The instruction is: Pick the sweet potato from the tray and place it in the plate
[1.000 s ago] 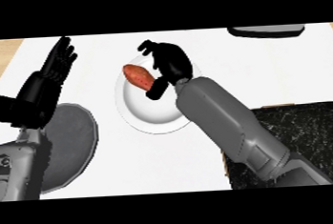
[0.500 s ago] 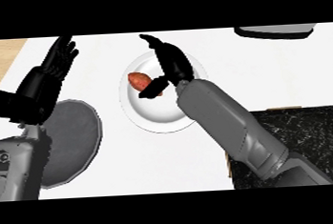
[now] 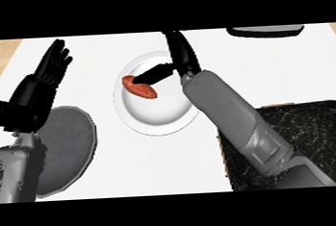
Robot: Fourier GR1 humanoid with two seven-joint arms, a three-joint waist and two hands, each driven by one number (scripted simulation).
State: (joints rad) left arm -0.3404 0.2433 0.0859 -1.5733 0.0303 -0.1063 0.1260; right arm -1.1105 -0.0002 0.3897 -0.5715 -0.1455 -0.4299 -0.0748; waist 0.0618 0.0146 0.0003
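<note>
On the white counter (image 3: 152, 159): grey round tray (image 3: 69, 144) left, dark slab (image 3: 300, 141) right.
Orange-red sweet potato (image 3: 140, 88) lies in white plate (image 3: 156, 94); right hand (image 3: 174, 61) spread above it, left hand (image 3: 45, 80) open.

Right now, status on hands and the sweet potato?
Right hand open over white plate, thumb beside sweet potato. Sweet potato lying in plate. Left hand open, resting at left. Nothing in the way.
</note>
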